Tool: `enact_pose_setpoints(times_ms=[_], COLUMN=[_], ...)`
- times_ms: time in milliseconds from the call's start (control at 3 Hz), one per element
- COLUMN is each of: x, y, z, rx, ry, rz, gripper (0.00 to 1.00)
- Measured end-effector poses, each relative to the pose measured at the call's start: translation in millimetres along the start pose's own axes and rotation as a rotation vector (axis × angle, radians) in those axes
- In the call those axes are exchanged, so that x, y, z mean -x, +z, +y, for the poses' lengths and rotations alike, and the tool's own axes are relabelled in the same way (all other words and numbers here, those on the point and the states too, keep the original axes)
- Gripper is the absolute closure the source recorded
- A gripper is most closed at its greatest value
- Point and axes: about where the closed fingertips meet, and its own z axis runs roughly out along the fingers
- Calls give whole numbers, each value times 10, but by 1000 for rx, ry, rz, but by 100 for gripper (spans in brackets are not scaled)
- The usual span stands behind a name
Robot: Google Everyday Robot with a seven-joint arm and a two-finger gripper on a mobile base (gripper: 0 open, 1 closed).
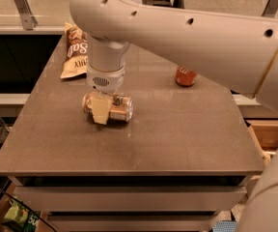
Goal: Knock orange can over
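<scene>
the camera view looks down on a grey bench (177,144), with the arm (187,33) reaching in from the right and its wrist pointing straight down. the gripper (100,109) sits low over the bench's left-middle, right at the can (120,109), and a pale part of it covers the front of the can's body. whether the jaws are closed on the can or only around it i cannot tell, since the far side is hidden. the can lies on its side on the bench under the wrist, so i judge the knock-over to be as good as done. its long axis runs nearly left to right, one end showing left of the gripper and the other to the right, slightly nearer the viewer. which end is the top i cannot make out. the low, vertical wrist suits tipping from above. a red can (185,76) stands upright well apart at the right rear, and a chip bag (75,57) stands leaning at the left rear.
</scene>
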Motion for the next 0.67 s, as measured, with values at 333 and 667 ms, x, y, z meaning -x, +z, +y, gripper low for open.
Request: enact_pose_setpoints(times_ms=[333, 667], x=[-2, -4], y=[-4, -8], z=[5, 10], rx=[-1, -3], ry=[-1, -1], rz=[0, -1], gripper=[36, 13])
